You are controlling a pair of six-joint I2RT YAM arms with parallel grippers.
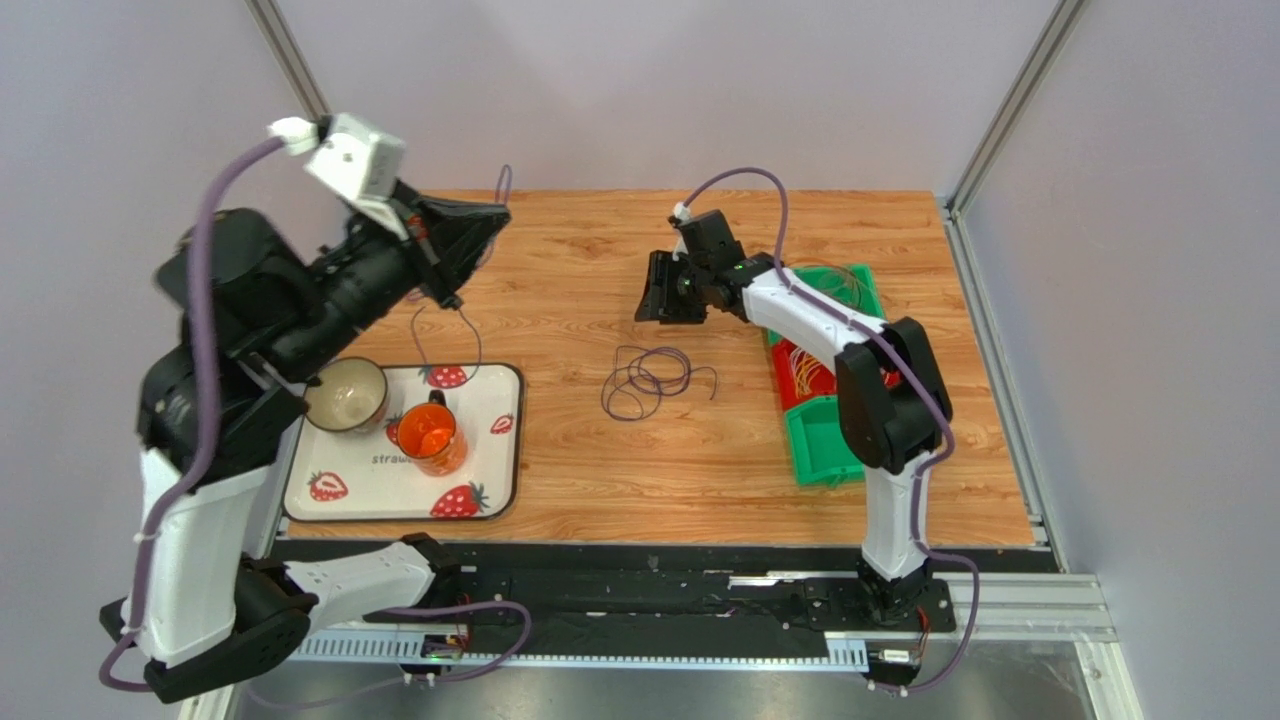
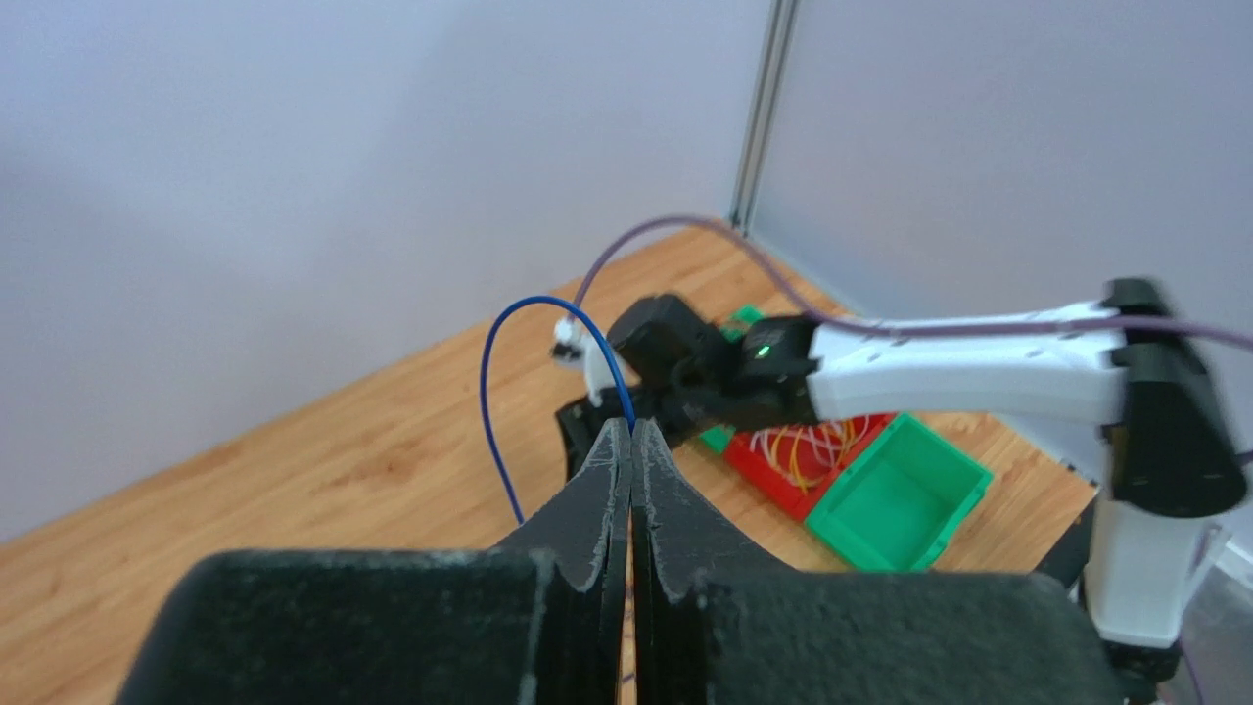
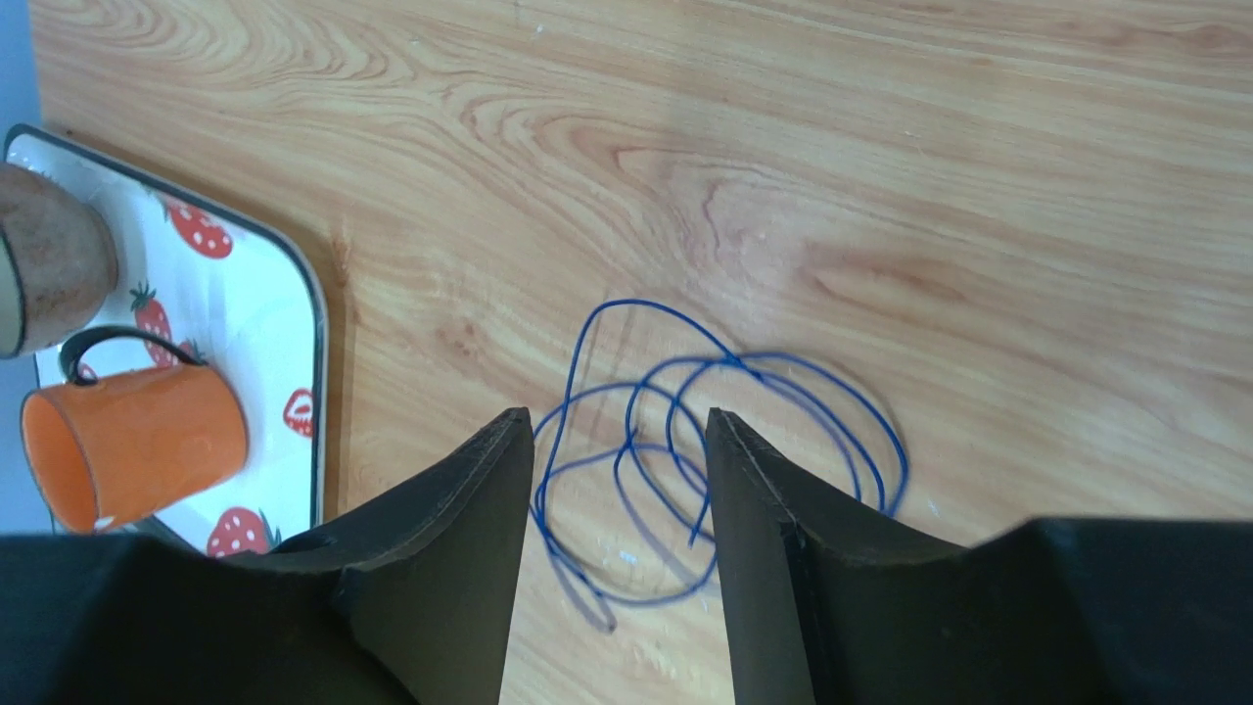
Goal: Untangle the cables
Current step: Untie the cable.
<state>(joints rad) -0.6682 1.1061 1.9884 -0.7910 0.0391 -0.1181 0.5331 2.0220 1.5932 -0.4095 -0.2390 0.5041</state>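
Note:
A coil of thin blue cable (image 1: 649, 375) lies on the wooden table at its middle; in the right wrist view this coil (image 3: 736, 426) is several overlapping loops. My right gripper (image 1: 663, 291) is open and empty, hovering just behind the coil, which shows between its fingers (image 3: 611, 429). My left gripper (image 1: 490, 225) is raised over the back left of the table, shut on a separate blue cable (image 2: 508, 345) that arcs up from the fingertips (image 2: 633, 434) and hangs down toward the tray (image 1: 469, 338). More orange and white cables (image 2: 806, 448) lie in a red bin.
A strawberry-print tray (image 1: 496, 435) at the front left holds an orange mug (image 1: 427, 435) and a bowl (image 1: 347, 395). A red bin (image 1: 792, 375) and green bins (image 1: 824, 446) stand at the right, under the right arm. Grey walls enclose the table.

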